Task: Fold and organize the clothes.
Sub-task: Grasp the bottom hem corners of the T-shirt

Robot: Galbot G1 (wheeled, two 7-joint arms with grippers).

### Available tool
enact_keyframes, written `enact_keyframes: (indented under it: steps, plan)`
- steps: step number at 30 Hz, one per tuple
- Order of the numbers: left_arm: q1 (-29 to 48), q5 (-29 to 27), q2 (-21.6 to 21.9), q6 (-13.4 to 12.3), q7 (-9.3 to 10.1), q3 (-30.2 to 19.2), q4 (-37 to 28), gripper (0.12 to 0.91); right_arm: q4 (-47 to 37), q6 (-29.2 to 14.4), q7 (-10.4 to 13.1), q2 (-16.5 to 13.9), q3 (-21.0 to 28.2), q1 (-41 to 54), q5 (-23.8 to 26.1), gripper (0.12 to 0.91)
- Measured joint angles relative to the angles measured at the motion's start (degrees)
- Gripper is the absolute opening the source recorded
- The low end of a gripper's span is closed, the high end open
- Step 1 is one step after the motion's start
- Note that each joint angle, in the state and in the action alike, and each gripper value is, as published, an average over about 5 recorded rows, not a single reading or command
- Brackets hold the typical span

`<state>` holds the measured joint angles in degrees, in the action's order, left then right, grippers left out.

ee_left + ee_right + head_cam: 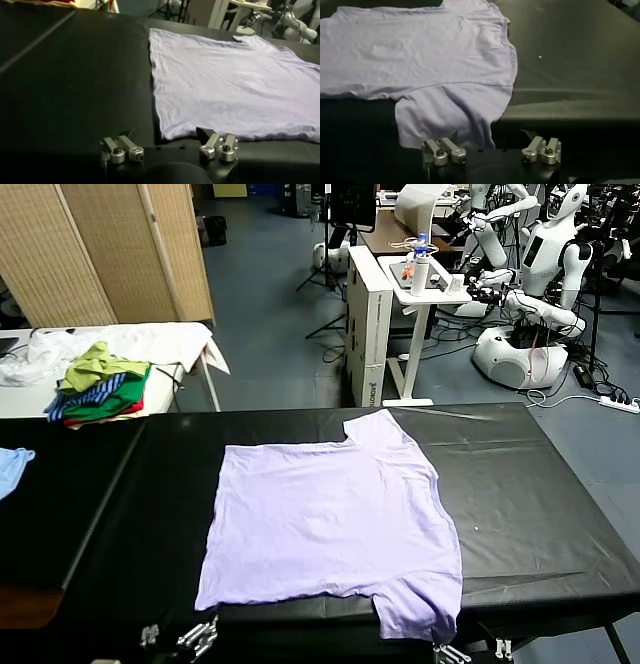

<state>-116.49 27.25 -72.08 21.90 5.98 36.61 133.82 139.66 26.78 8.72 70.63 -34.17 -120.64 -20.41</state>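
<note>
The clothes are one lavender T-shirt [330, 524], spread flat on the black table [520, 484] with one sleeve at the far edge. Its other sleeve [445, 117] droops over the table's front edge. My left gripper [180, 639] hangs low at the front edge, just short of the shirt's near left corner [167, 131]. It [167, 137] is open and holds nothing. Low at the front edge too, my right gripper [470, 651] sits right by the drooping sleeve. It [490, 137] is open, with the sleeve's hem just beyond one finger and nothing gripped.
A pile of green, striped and red garments [100, 384] lies on a white table at the back left. A small light blue cloth [12, 464] rests at the black table's left end. Behind stand a white cart [400, 314] and other robots [540, 284].
</note>
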Motion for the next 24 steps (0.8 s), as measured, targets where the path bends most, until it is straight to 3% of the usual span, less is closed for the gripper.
enact_keyframes:
  steps: [2,7,11,14,19,21,24]
  plan:
    - [0.1,0.0,-0.1,-0.1,0.03,0.0,-0.1,0.907,0.0,-0.6,-0.1,0.0,-0.1,0.1,-0.2,0.637]
    - [0.2,0.1,-0.3,-0.5,0.1,-0.1,-0.6,0.882,0.1,-4.0,-0.9,-0.6,-1.0,1.2,-2.8,0.35]
    - [0.3,0.1,-0.3,-0.8,0.12,-0.1,-0.6,0.696,-0.5,-6.6,-2.0,-1.9,-2.0,3.4,-5.5,0.204]
    - [0.3,0.1,-0.4,-1.1,0.11,-0.2,-0.6,0.505,-1.6,-7.4,-2.2,-3.3,-2.1,6.5,-7.3,0.149]
    - [0.2,0.0,-0.6,-1.3,-0.24,-0.3,-0.6,0.203,-4.5,-7.5,-1.7,-5.8,-1.3,13.7,-9.8,0.14]
    - [0.1,0.0,-0.7,-1.4,-0.42,-0.4,-0.5,0.151,-6.0,-7.4,-1.5,-6.6,-0.8,16.7,-10.4,0.14]
    - [-0.2,-0.3,-1.0,-1.4,-0.56,-0.6,0.0,0.145,-8.6,-7.0,-0.9,-7.5,0.1,21.0,-10.6,0.14]
